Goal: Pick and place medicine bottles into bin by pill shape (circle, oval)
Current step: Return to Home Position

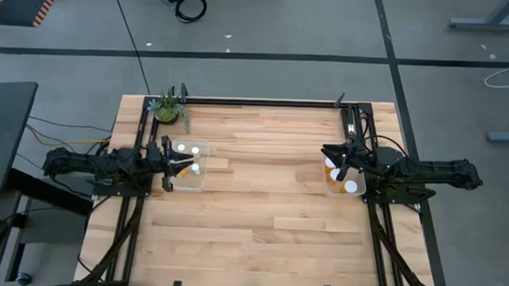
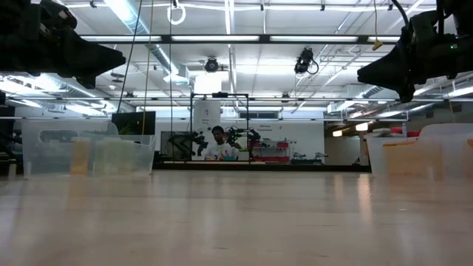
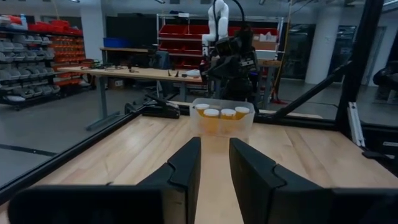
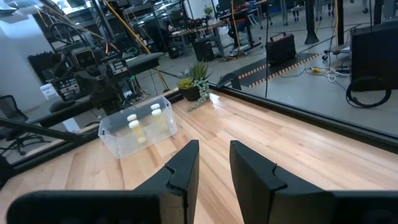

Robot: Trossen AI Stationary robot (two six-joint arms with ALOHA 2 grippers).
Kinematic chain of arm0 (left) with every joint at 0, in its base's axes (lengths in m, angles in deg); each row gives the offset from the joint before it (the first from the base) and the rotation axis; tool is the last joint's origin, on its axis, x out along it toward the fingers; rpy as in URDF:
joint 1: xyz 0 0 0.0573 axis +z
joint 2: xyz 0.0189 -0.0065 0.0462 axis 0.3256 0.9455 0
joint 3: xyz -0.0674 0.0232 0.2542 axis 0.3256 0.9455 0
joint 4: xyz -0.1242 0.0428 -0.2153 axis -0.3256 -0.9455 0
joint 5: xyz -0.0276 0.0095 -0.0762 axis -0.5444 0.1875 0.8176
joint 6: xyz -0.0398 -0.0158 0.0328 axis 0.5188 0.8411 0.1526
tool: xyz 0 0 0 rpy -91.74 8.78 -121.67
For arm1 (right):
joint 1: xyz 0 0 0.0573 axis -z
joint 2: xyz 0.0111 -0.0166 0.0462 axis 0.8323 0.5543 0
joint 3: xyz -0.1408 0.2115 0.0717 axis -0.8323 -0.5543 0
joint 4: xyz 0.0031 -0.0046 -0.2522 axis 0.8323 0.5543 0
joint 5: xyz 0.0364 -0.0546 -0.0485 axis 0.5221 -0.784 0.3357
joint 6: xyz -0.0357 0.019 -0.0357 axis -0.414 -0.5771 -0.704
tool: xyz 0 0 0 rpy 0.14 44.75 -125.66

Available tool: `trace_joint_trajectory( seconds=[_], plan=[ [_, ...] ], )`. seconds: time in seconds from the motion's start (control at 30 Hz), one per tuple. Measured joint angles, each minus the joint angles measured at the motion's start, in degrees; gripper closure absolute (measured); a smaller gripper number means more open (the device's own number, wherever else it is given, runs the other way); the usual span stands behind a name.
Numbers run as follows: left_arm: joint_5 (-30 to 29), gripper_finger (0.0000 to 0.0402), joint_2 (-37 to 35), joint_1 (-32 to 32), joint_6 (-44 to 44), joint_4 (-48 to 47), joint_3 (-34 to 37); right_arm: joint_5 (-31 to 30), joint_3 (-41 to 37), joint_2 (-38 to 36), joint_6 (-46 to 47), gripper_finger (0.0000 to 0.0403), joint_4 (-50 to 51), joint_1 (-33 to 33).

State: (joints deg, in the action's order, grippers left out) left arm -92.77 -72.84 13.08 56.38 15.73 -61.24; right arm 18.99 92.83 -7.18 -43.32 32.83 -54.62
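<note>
Right bin (image 3: 247,127) with four white-capped bottles (image 3: 212,112); one left bin (image 4: 118,142)

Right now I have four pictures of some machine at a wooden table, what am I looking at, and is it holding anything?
This is a robot: two dark arms at a wooden table. One picture looks straight down, one level across the tabletop, two come from wrist cameras. The left gripper is near the left bin, a clear box of pale white-capped bottles; the right gripper is near the right bin, which contains orange bottles. A potted plant stands at one corner. Both grippers are mostly closed and empty.
</note>
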Motion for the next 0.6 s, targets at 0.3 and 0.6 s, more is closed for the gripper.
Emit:
trace_joint_trajectory(
  seconds=[0.3,0.6],
  plan=[
    [0.0,0.0307,0.0,-0.4,0.0,0.0,0.0,0.0,0.0,0.0,0.0,0.0306,0.0,0.0],
    [0.0,0.0316,0.0,-0.4,0.0,0.0,0.0,0.0,0.0,0.0,0.0,0.0306,0.0,0.0]
  ],
)
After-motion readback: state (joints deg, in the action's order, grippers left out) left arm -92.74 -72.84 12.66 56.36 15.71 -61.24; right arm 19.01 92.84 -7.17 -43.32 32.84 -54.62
